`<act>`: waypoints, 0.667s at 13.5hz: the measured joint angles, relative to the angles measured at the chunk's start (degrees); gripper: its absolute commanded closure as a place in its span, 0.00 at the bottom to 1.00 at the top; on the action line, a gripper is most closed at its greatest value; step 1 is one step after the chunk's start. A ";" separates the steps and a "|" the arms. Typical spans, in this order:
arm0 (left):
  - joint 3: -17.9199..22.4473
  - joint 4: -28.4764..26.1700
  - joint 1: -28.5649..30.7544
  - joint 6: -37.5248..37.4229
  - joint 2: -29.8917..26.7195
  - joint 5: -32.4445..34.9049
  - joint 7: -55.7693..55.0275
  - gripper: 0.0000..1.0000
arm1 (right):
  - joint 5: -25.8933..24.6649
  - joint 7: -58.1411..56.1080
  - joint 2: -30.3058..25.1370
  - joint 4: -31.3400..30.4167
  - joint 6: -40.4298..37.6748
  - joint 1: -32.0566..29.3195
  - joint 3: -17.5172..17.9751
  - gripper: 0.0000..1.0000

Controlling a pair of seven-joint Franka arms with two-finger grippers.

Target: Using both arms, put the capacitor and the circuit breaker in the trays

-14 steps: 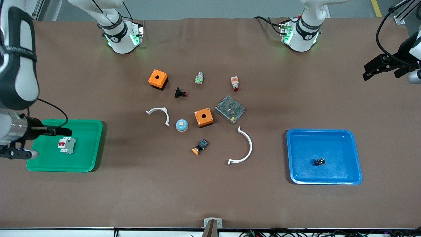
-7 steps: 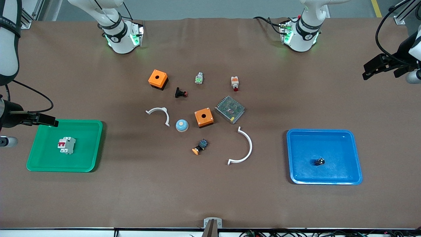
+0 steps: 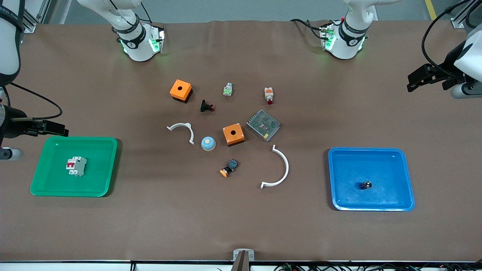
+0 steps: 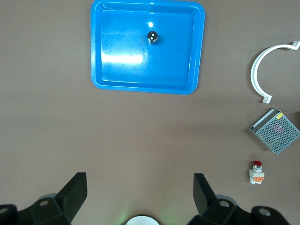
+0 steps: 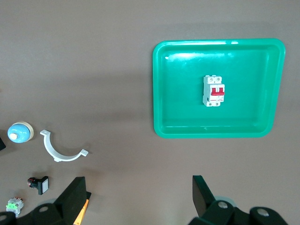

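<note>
The circuit breaker, a white block with red levers, lies in the green tray at the right arm's end; it also shows in the right wrist view. The capacitor, a tiny black cylinder, lies in the blue tray at the left arm's end; it also shows in the left wrist view. My right gripper is open and empty, raised above the table beside the green tray. My left gripper is open and empty, high over the table's end, apart from the blue tray.
In the middle lie two orange boxes, two white arcs, a metal mesh box, a blue dome, a black flanged button, a white-orange part and a black-blue part.
My right gripper has risen and drawn away from over the green tray, leaving the circuit breaker there. My left gripper has barely moved.
</note>
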 measured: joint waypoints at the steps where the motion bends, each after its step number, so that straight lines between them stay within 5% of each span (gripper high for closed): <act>1: -0.01 0.00 0.00 0.11 -0.17 0.00 0.00 0.00 | 0.01 0.00 -0.88 -0.11 -0.67 -0.03 -0.04 0.00; 9: -0.03 -0.25 -0.01 0.12 -1.17 -0.04 0.00 0.00 | 0.00 -0.09 -16.36 -12.57 -0.43 1.52 -1.68 0.00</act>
